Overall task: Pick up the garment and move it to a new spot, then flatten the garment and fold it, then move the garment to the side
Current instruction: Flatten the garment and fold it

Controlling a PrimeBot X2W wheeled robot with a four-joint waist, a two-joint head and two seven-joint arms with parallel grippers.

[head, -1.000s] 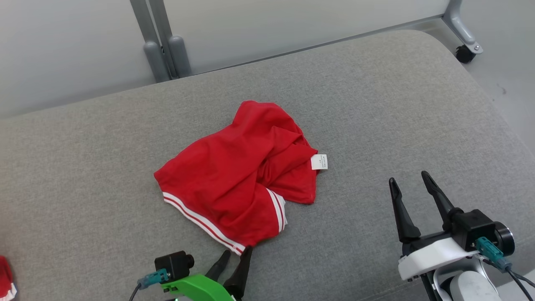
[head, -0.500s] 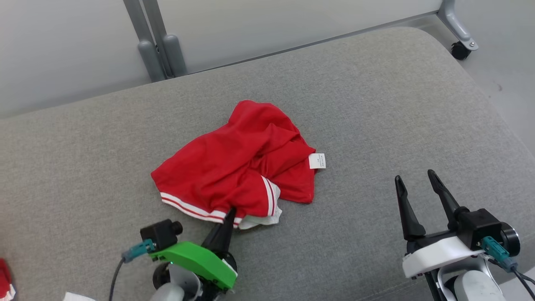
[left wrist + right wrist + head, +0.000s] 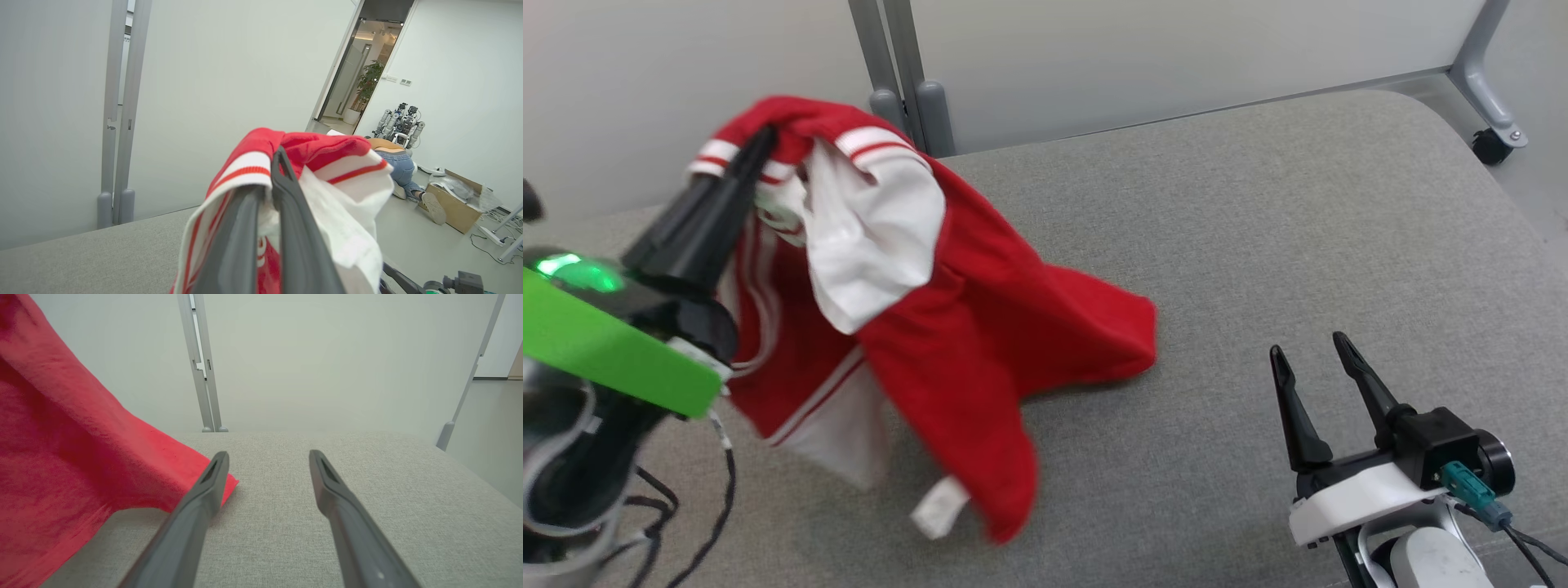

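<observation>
L pincer [image 3: 761,143] is clamped tight on the garment [image 3: 980,327], tips pinching the red-and-white striped hem, high above the grey cushion [image 3: 1258,204]. The red cloth drapes down and to the right of that pincer. One corner looks to rest on the cushion, and a white care label [image 3: 939,506] dangles at the blurred lower end.

R pincer [image 3: 1307,345] sits low over the cushion w/ fingers spread wide, nothing btwn them. The garment's nearest corner is off to its left, apart from it. Ahead of R pincer there's bare grey fabric right up to the far edge, so plenty of room. To its right the cushion's rounded edge drops to the floor [image 3: 1535,196].

Beyond the far edge stands a pale partition w/ twin grey posts [image 3: 898,49] and a castor foot [image 3: 1492,145]. Past L pincer: a doorway [image 3: 367,61], a person [image 3: 398,169] bent low on the floor, and a cardboard box [image 3: 453,204].
</observation>
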